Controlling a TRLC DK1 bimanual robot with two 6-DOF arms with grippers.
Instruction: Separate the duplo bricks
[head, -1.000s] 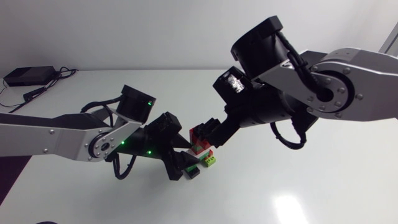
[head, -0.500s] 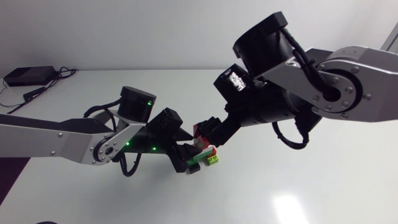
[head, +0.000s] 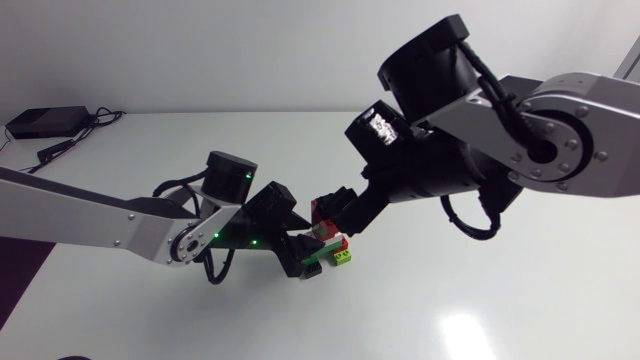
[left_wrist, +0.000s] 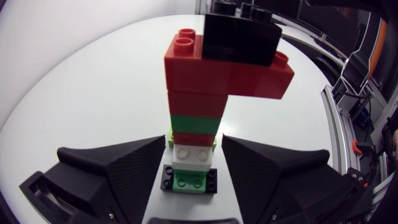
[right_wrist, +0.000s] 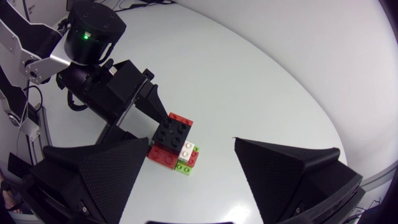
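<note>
DUPLO TOWER AWAITS SPLITTING: A stack of toy bricks (left_wrist: 196, 118) stands upright on the white table (left_wrist: 87, 93). Its low white and green bricks sit between the spread fingers of the left gripper (left_wrist: 191, 139), which flank it without clearly pressing it. The right gripper (right_wrist: 193, 142) hangs wide open above, holding nothing. Hard, light and smooth, the bricks likely cling only by their studs. Their flat side faces, low and high, look the surest holds, though the tower could tip.

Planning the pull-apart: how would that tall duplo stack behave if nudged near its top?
It likely tips easily: the duplo stack is tall on a narrow black base plate, with a wide red brick overhanging up top. Its hard bricks probably stay rigid.
</note>
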